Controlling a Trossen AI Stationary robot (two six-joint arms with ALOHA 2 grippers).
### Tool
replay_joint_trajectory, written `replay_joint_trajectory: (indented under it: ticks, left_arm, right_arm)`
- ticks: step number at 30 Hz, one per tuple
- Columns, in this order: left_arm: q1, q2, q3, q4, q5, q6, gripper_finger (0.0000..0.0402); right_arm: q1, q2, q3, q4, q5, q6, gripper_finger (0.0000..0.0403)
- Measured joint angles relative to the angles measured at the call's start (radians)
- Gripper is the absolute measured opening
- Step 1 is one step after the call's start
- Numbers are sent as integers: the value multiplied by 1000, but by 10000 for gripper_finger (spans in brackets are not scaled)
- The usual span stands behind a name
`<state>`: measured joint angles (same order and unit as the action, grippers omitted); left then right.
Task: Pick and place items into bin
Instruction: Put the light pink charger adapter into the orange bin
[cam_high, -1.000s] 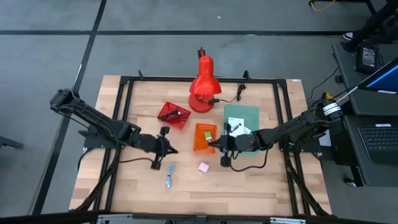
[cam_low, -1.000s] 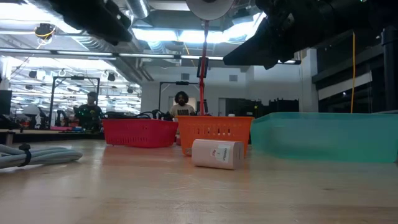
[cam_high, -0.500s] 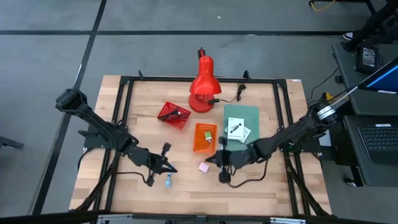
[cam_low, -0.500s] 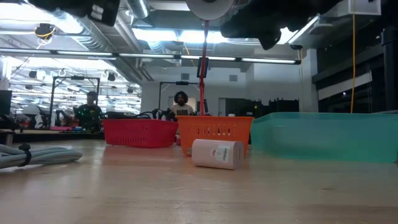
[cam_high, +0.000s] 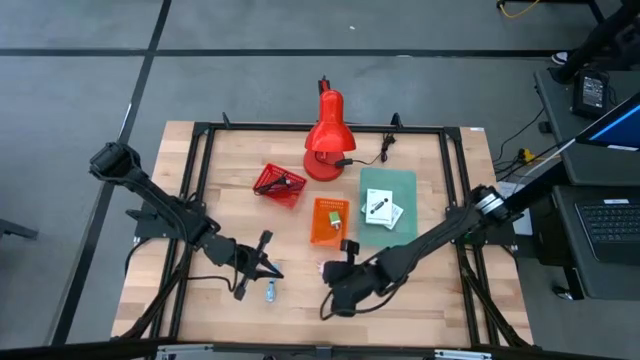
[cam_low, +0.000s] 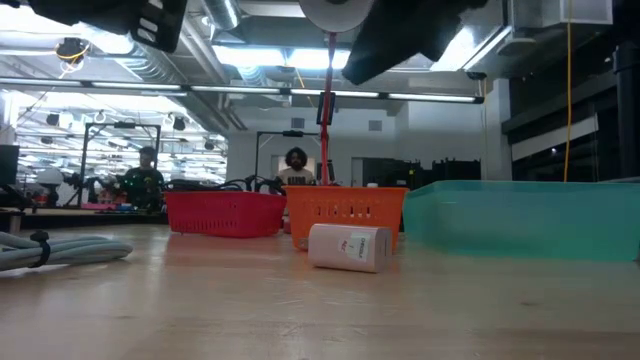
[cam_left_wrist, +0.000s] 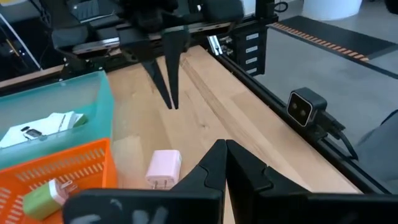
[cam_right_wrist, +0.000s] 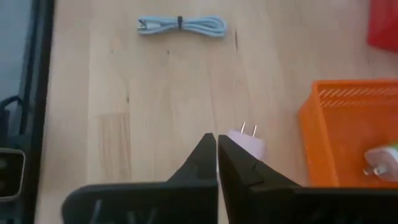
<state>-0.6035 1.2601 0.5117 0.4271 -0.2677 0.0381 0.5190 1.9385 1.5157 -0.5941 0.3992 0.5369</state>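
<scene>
Charger (cam_right_wrist: 247, 142) beside basket (cam_right_wrist: 339, 134)

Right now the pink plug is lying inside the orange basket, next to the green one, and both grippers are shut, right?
Not quite. The pink plug lies on the bare table, outside the orange basket; the right wrist view shows it beside the basket's wall. Only the green plug is in the basket. The left gripper and right gripper are indeed shut.

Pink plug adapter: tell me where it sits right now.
In the high view the pink plug adapter lies on the bare table, just in front of the orange basket, with the right pincer nearest and the bundled light-blue cable off to its left.
</scene>
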Motion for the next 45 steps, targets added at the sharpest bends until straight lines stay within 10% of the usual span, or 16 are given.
replay_joint_trajectory:
  ticks: [10, 28, 45]
  left_arm:
    - [-53, -1, 0, -34, 1, -22, 3]
    - [-84, -1, 0, -44, -3, -25, 3]
    - [-84, -1, 0, -61, -3, -34, 3]
  right_arm:
    - [0, 48, 83, -124, -3, 64, 20]
    - [2, 100, 82, -129, -11, 170, 220]
    - [-63, 217, 81, -130, -53, 271, 236]
